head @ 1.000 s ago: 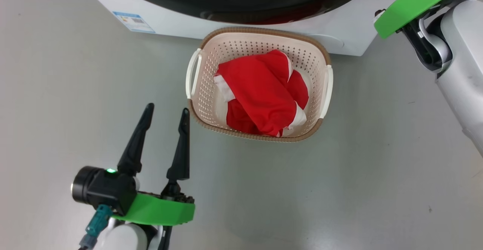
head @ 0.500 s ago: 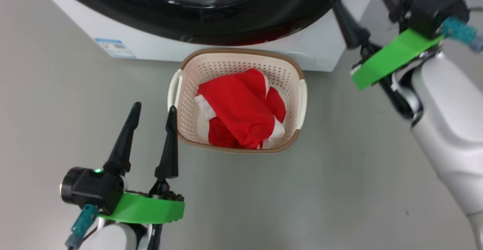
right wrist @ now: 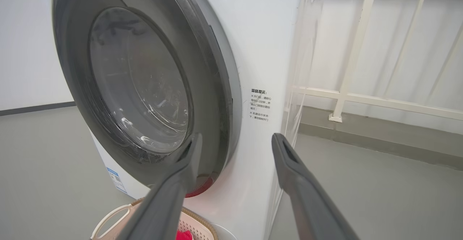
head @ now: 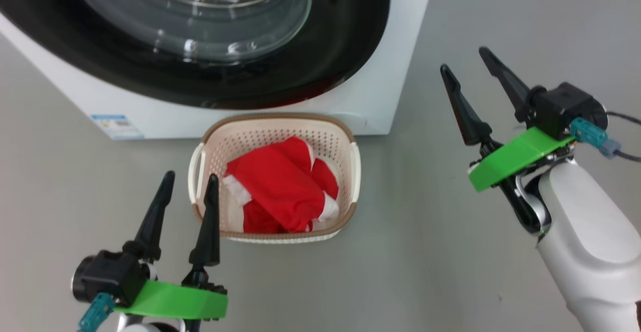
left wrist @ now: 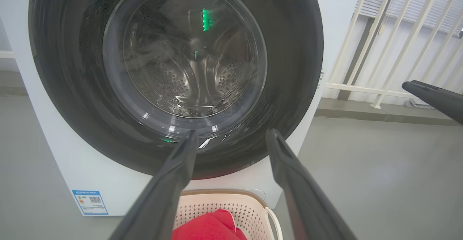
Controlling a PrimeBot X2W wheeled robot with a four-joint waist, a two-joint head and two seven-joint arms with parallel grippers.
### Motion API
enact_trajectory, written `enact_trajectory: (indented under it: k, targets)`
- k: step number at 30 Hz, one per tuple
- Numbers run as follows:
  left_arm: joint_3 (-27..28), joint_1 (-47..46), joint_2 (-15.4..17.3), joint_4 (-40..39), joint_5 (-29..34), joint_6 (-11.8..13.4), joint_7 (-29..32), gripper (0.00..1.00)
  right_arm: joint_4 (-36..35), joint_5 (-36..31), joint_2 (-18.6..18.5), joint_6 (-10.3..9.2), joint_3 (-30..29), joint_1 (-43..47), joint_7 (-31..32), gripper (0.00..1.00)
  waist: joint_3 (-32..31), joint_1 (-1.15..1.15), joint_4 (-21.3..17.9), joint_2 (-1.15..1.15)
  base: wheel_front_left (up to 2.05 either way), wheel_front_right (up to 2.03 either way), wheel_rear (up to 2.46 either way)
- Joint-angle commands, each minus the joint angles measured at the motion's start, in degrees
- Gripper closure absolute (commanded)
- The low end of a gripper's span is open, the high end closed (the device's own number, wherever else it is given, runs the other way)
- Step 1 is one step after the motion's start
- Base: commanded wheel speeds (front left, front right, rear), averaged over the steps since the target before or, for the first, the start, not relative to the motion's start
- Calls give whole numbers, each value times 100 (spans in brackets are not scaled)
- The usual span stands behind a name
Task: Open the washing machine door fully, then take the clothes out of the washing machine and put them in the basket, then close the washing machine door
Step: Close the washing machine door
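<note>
Late stage of the unloading task, shown from the head and both wrists. The washing machine door (head: 200, 21) lies flat against the front of the washing machine (head: 400, 56). Its glossy black rim is seated all round in the left wrist view, and no gap shows along its edge in the right wrist view. It is judged shut, though whether the latch has caught cannot be told. Through the glass bowl the perforated steel drum (left wrist: 173, 88) shows no red fabric, so the machine appears emptied. The basket (head: 273, 117) stands on the grey floor (head: 425, 272) just in front of the machine, below the door. It holds the clothes (head: 280, 192), a bundle of bright red fabric with white trim that lies wholly inside the rim. Bare perforated wall shows on the basket's far and left sides. A red glint on the lower door rim is read as the bundle's reflection. The left tool (head: 191, 177) hangs just left of the basket with its fingers spread and nothing between them. The right tool (head: 462, 58) stands to the right of the machine, apart from it, likewise spread and empty. By this reading, opening, unloading and closing are all done, and nothing remains beyond confirming the latch. A blue label (head: 116, 125) marks the machine's lower left front.
</note>
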Motion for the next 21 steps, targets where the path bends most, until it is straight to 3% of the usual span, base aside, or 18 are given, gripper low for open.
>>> enact_trajectory:
  k: [1, 15, 21]
  targets:
    - [252, 106, 107, -121, 2, -57, -45, 0, -187, -77, 89, -21, -85, 264, -31, 0, -450, 0, -404, 0, 0, 0, 0]
    - [755, 672, 235, -197, 332, 87, -45, 0, -483, -193, 255, -21, -652, 1282, -31, 0, -1121, 0, -905, 0, 0, 0, 0]
    - [895, 951, 237, -182, 381, 39, -45, 0, -765, -292, 250, -21, -823, 1838, -31, 0, -1405, 0, -986, 0, 0, 0, 0]
